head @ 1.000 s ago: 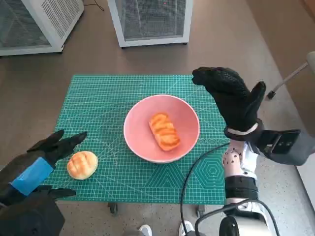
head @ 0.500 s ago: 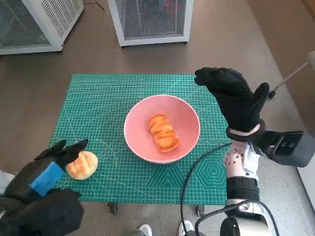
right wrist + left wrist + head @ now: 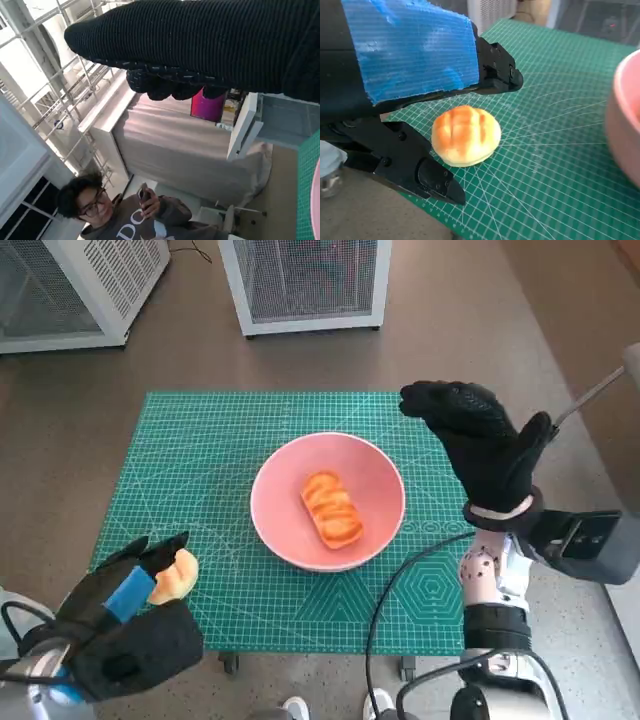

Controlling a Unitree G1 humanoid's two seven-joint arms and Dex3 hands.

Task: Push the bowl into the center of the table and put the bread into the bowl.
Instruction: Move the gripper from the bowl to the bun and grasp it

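While I am watching the head view, my left hand is coming down toward the table, fingers spread around the round bread without gripping it. My right hand is hovering open beside the pink bowl, where a loaf is lying mid-table.

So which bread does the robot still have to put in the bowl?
Look at the green mat, at the corner by the robot's left hand. The round bun lies there between the black fingers. The long bread is already in the pink bowl.
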